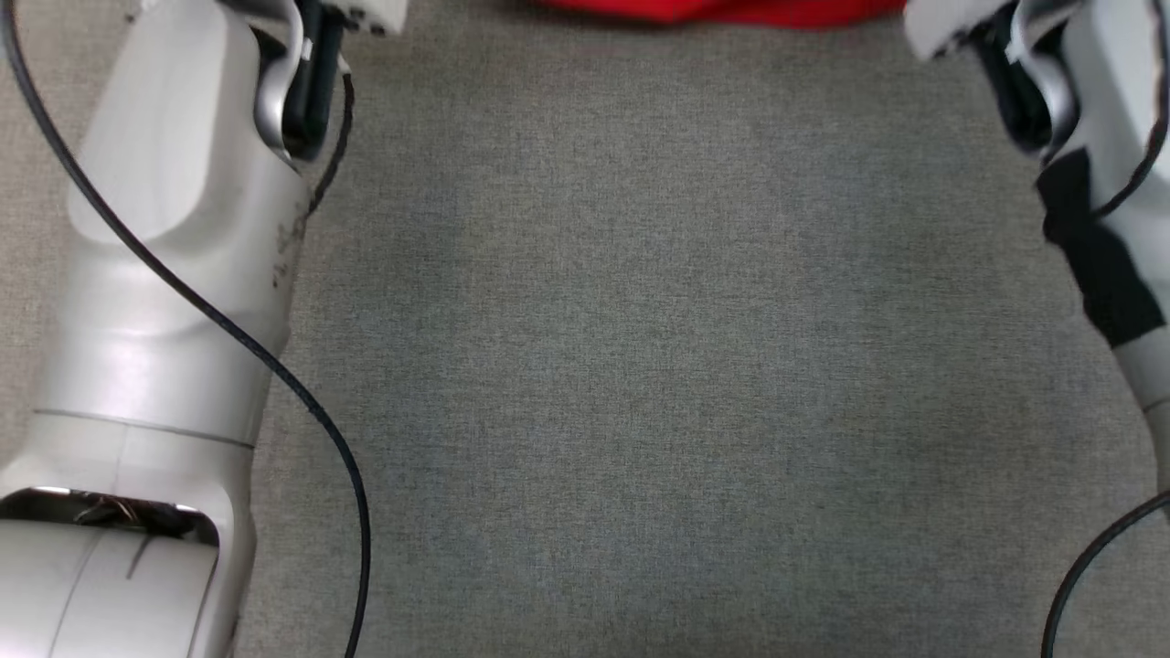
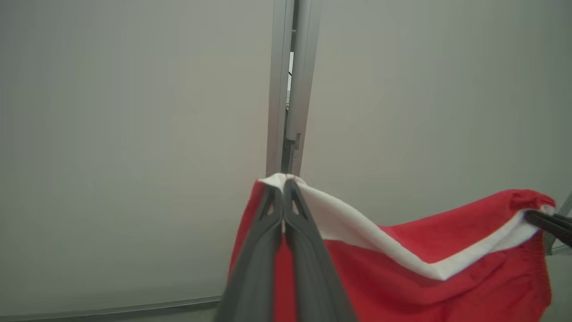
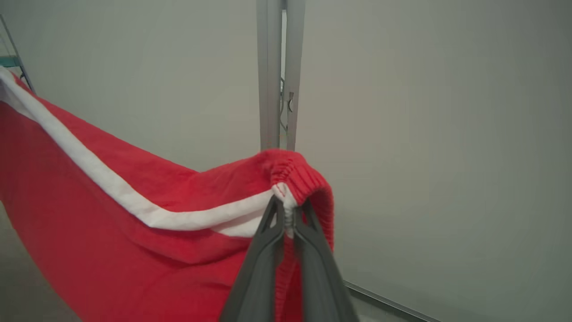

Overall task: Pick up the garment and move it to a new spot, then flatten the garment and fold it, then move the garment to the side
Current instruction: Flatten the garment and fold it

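Red white-banded garment (image 2: 447, 286): my left gripper (image 2: 284, 185) pinches one corner, right gripper (image 3: 286, 208) the ribbed hem; head view adds grey worktop (image 1: 640, 366).

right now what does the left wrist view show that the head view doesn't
Left wrist view, not head view: the left fingers shut on the white-striped edge of the red garment, the right fingers gripping its far corner, and a metal post against a pale wall. Head view, not left wrist view: the left forearm, the right forearm, a black cable and the grey woven surface. Shared: the red garment, a thin strip at the head view's top edge.
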`<state>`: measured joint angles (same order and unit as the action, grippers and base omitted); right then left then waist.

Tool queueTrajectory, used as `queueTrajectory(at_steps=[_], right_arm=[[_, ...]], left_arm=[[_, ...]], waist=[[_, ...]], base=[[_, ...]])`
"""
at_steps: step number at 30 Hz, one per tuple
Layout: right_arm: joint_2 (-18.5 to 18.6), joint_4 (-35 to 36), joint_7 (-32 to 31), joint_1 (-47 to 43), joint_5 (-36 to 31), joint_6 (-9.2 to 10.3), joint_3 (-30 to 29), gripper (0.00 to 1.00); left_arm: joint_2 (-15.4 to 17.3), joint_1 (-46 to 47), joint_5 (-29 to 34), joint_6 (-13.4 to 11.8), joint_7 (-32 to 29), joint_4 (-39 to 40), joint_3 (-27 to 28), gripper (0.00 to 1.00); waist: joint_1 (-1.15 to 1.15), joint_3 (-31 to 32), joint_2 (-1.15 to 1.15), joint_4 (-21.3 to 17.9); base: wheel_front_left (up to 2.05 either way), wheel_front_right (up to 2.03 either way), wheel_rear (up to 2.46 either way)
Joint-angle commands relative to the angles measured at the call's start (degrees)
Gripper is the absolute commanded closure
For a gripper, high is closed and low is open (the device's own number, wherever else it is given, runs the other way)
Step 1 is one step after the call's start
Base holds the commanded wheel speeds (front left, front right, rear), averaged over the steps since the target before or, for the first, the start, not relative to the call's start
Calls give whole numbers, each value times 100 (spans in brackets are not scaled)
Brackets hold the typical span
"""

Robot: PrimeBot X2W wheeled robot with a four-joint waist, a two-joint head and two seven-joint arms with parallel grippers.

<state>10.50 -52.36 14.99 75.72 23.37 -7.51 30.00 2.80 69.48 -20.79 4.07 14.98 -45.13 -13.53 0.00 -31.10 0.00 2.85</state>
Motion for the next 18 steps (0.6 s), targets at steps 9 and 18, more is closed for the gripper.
queueTrajectory(at_steps=[9,18], right_arm=[[235,58,30,-813,675,4,540,100],[387,86,31,-1544,1560,4,1241,100]], left_arm=[[30,-535,119,98,20,-515,40,100],[39,-1198,276,255,20,-825,288,100]], waist=[[0,214,0,-3],[0,830,0,-47]], base=[[0,0,0],[0,0,0]])
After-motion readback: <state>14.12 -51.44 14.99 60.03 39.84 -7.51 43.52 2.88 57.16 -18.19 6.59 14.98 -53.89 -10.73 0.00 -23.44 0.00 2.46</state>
